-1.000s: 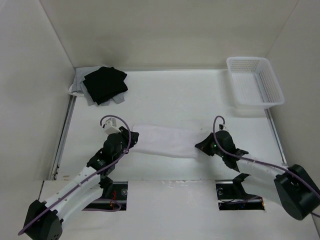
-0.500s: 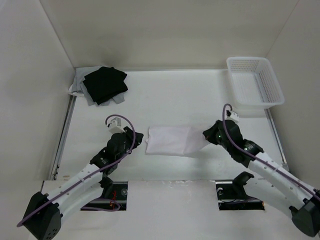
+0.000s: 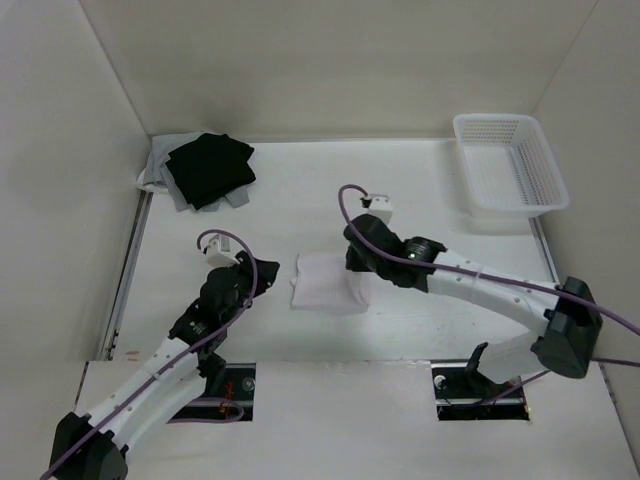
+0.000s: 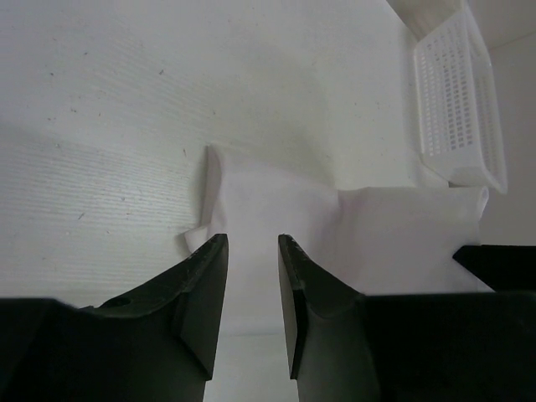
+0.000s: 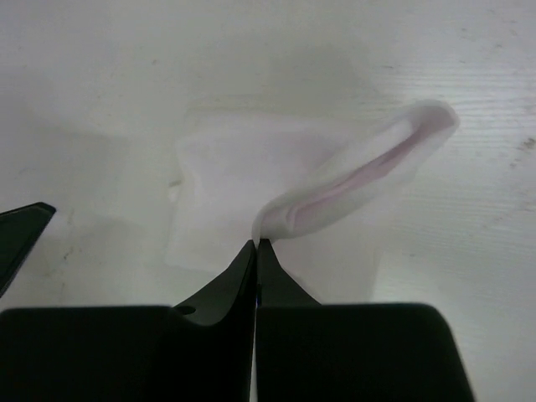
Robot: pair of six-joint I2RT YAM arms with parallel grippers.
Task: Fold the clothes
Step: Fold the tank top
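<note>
The clothes (image 3: 322,284) are one thin white, faintly pink garment, lying doubled over in the middle of the table. My right gripper (image 3: 353,262) hangs over its right part, shut on a raised edge of it. In the right wrist view the pinched edge curls up from the closed tips (image 5: 256,244) as a pinkish loop (image 5: 368,167) above the flat layer (image 5: 226,167). My left gripper (image 3: 264,281) sits just left of the garment, open. In the left wrist view its jaws (image 4: 251,244) stand apart with the garment (image 4: 276,205) on the table beyond them.
A black folded cloth (image 3: 210,168) lies on a grey cloth (image 3: 158,180) at the back left corner. A white mesh basket (image 3: 512,165) stands at the back right, also in the left wrist view (image 4: 459,100). White walls close in the table on three sides.
My right arm has swung left across the table with the garment's right end, doubling it over into a shorter shape. The left gripper has opened wider and stays by the left edge.
</note>
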